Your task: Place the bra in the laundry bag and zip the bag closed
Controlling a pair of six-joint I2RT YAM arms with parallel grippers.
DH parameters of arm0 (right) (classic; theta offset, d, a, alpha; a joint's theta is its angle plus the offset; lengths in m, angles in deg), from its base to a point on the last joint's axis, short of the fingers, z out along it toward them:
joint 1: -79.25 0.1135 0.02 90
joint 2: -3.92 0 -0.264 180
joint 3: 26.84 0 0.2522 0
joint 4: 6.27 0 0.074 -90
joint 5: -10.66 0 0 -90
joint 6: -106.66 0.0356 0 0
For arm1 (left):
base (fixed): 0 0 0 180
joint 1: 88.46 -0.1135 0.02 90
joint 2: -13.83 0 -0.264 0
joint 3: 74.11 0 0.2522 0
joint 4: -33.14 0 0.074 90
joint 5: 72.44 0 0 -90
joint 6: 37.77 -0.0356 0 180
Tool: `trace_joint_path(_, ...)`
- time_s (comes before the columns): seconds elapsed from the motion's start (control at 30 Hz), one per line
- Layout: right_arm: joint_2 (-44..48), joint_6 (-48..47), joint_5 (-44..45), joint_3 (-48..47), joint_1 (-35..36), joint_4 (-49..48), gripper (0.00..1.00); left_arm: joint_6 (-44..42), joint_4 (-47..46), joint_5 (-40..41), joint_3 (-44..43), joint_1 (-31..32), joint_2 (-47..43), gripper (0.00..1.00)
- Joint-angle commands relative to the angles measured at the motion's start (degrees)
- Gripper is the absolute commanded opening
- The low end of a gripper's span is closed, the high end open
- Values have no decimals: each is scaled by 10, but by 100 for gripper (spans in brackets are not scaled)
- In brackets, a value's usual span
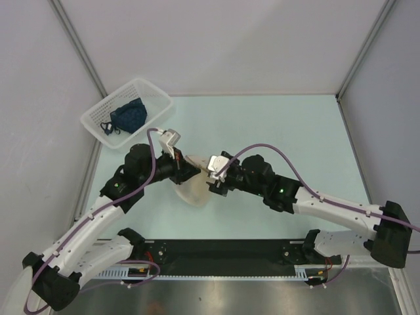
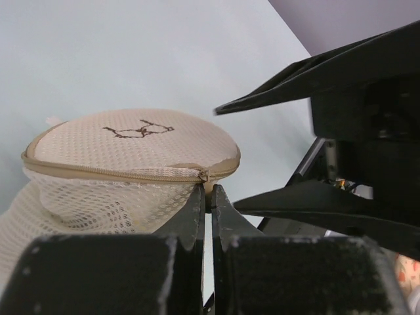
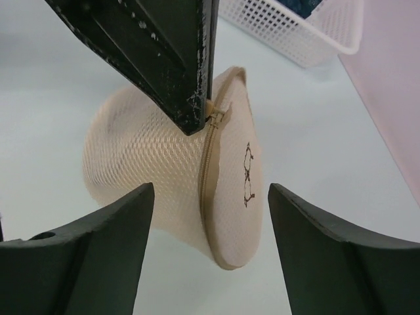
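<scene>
The cream mesh laundry bag [image 1: 194, 191] lies between the two arms, its lid with the small dark bra drawing [image 2: 138, 130] tipped to one side. The zip [image 2: 111, 173] looks closed along the part I see. My left gripper [image 2: 210, 191] is shut on the zip pull [image 2: 204, 175] at the lid's rim; it also shows in the right wrist view [image 3: 172, 62]. My right gripper [image 3: 210, 189] is open, one finger on each side of the bag [image 3: 144, 164], not touching it. The yellow bra is hidden.
A white slatted plastic basket [image 1: 146, 91] with a dark blue garment [image 1: 126, 116] stands at the back left, also in the right wrist view [image 3: 295, 29]. Grey walls enclose the pale green table [image 1: 289, 131].
</scene>
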Motion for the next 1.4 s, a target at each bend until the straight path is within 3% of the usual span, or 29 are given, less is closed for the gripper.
trace_joint_path(0.0,-56,-30,-9,-44,-2,-11,70,-15,-13,-23,-14,5,-20,0)
trace_joint_path(0.1,-78,-23,-2,-53,-4,-20,47,-15,-14,-26,-12,5,-20,0)
trace_joint_path(0.13,-80,-20,4,-54,-4,-20,31,-15,-14,-24,-12,5,-19,0)
trace_joint_path(0.23,-67,-22,24,-43,-5,-15,0,-11,1,32,-10,4,-18,0)
trace_joint_path(0.3,-40,-47,25,-5,-4,-23,0,1,22,93,-12,-6,-11,0)
trace_joint_path(0.47,41,-74,53,148,-19,-142,0,21,61,99,-25,-83,33,0)
trace_joint_path(0.8,114,-84,64,217,-63,-167,0,7,63,76,-32,-145,21,0)
trace_joint_path(0.93,117,-72,33,207,-62,-168,0,-5,27,-1,-34,-147,18,0)
trace_joint_path(1.0,117,-67,-8,202,-61,-167,0,-7,-4,-91,-29,-143,15,0)
trace_joint_path(1.1,115,-68,-22,196,-51,-172,1,-8,-21,-103,-24,-122,7,1)
trace_joint_path(1.13,115,-71,-25,196,-48,-173,2,2,-24,-101,-17,-115,7,5)
trace_joint_path(1.23,119,-81,-41,194,-42,-178,4,62,-78,-136,25,-111,10,34)
trace_joint_path(1.27,118,-86,-57,185,-38,-173,10,77,-93,-139,37,-107,5,46)
trace_joint_path(1.33,112,-92,-78,167,-33,-129,16,84,-114,-138,56,-86,-3,52)
trace_joint_path(1.37,109,-90,-97,147,-28,-106,28,83,-113,-132,58,-81,-8,56)
